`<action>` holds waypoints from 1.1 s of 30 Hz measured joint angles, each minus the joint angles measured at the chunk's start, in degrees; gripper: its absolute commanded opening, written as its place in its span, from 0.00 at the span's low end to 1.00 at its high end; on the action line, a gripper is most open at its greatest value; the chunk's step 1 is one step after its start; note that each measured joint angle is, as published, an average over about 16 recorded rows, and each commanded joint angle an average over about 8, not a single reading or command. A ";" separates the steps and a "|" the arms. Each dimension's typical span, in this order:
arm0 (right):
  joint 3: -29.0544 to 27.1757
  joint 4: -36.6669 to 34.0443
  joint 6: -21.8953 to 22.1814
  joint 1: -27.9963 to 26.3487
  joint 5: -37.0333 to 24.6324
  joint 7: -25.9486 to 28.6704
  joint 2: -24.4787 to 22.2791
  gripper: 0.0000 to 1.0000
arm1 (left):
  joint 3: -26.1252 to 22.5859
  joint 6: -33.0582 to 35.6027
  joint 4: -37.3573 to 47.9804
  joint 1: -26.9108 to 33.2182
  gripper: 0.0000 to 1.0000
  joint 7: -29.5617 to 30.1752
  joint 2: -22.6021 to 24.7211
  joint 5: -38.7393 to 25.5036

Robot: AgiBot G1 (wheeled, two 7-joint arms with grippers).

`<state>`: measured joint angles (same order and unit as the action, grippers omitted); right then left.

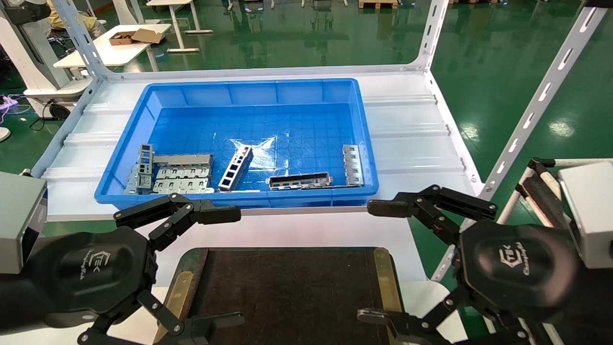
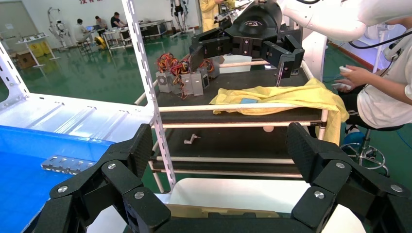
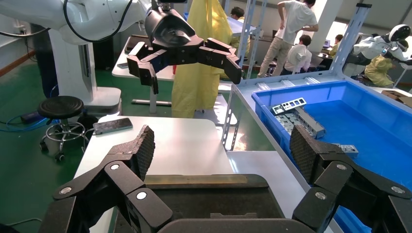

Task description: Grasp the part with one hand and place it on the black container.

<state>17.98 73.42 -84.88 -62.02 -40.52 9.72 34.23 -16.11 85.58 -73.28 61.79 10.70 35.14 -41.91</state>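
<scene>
The part, a narrow silver ladder-like strip with square windows, lies slanted in the middle of the blue bin. Similar strips lie at the bin's right end and left end. The black container with brass side strips sits at the near edge, empty. My left gripper hovers open and empty over the container's left side. My right gripper hovers open and empty over its right side. The container also shows below the jaws in the right wrist view.
A long channel-shaped piece lies by the bin's front wall. Flat tabbed plates lie at the front left. White slotted frame posts rise at the table's right. A cart stands to the right.
</scene>
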 measured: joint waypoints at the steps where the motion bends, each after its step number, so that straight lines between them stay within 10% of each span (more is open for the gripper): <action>1: 0.00 0.00 0.00 0.00 0.00 0.00 0.00 1.00 | 0.00 0.00 0.00 0.00 1.00 0.00 0.00 0.00; 33: 0.00 -0.01 0.00 0.00 0.00 0.00 0.00 1.00 | 0.00 -0.02 -0.01 -0.01 1.00 0.00 0.00 -0.02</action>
<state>17.98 73.41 -84.88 -62.02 -40.52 9.72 34.23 -16.11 85.57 -73.29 61.78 10.70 35.15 -41.93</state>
